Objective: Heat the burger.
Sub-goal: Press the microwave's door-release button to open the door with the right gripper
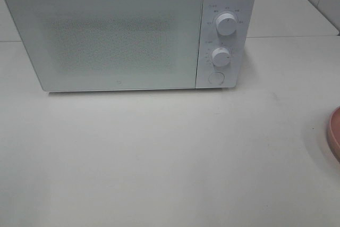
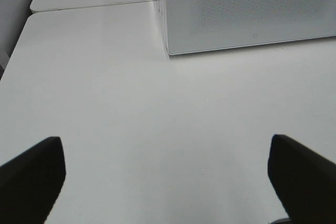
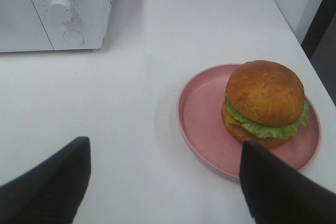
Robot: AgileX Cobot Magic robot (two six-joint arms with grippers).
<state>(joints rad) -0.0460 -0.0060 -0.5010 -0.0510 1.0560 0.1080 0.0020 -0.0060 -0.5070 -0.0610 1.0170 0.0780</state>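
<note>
Your right pincer (image 3: 164, 145) sits closest to its lens, its two dark fingers spread wide with nothing between them. It hangs over the bench (image 3: 131, 93) and points at the pink plate (image 3: 199, 114) just ahead. The burger (image 3: 265, 103) stands upright on that plate, bun on top and lettuce showing beneath. It sits off-centre, nearer the rim that faces away from the microwave (image 3: 58, 9).

I judge the wide gap to be there because the bun is broad. You will want the fingers to pass down either side of it, not press on the dome.

Your left pincer (image 2: 164, 142) is just as wide apart and empty, over bare bench. It faces the microwave's lower corner on the side away from the controls, so that arm looks placed to tend the door.

In the overhead view the microwave fills the upper half of the frame. Its door (image 1: 106, 38) is shut. Two knobs (image 1: 227, 24) and a round button (image 1: 216, 77) run down the panel at upper right.

Only a sliver of the plate shows at the right edge, below the middle. The burger itself is out of that frame, and so are both arms.

The plate stands well apart from the door, which probably keeps the swing path free. The task looks barely begun: the door must come open before you lift the burger.
</note>
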